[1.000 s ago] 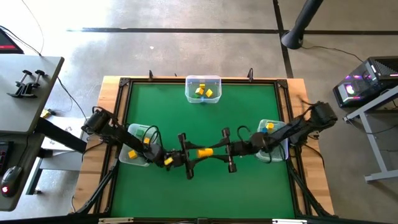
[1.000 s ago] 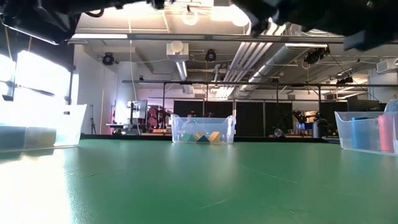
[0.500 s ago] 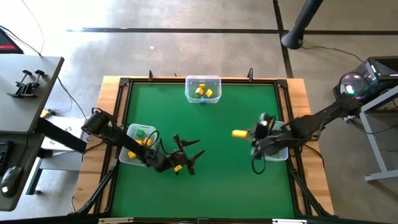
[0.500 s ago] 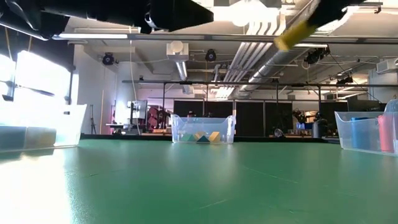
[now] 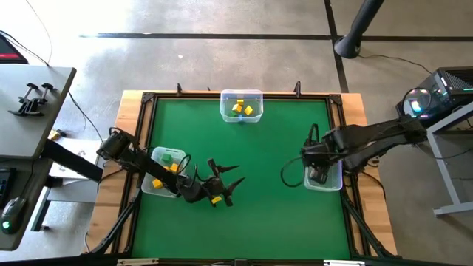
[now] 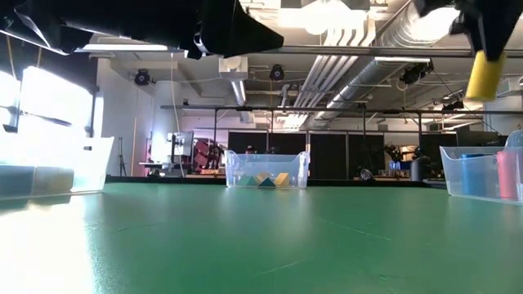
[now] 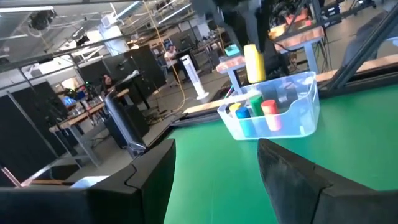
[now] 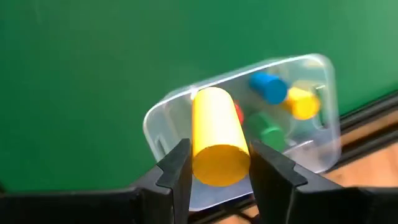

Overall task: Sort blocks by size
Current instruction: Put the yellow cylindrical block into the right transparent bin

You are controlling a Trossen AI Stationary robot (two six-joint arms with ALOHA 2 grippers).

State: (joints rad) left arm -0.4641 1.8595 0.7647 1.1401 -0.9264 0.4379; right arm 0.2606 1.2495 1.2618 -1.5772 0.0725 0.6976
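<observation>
1. Cylinder, yellow point(image 8: 216, 142), sits clamped between the two fingers of my right gripper point(image 8: 217, 163), which are closed on its round sides near one end. I hold it in the air above the clear bin at the right edge of the counter point(image 5: 324, 179).
2. It looks like a rigid, light, smooth piece. Round sides under flat fingers could roll or slip, so I judge a grip across the middle of its length safer than one near the end.
3. The right bin already holds other pieces: blue point(image 8: 268, 88), a second yellow point(image 8: 301, 102), green point(image 8: 268, 132) and a bit of red mostly behind my cylinder. They look like cylinders too, so they should handle the same way.
4. My left gripper point(image 5: 219, 191) hangs over the green counter point(image 5: 259, 148) beside the left bin point(image 5: 164, 171), fingers spread wide with nothing between them.
5. The far bin point(image 5: 241, 106) holds small yellow pieces with others I cannot make out.
6. From overhead my right arm covers most of the right bin, so its contents and my cylinder are hidden there. The left arm likewise cuts across the left bin, where I only make out green and yellow bits.
7. From counter height the cylinder point(image 6: 485, 76) shows high at the right, its holder cut off by the frame; the left bin there is washed out, possibly by window glare.
</observation>
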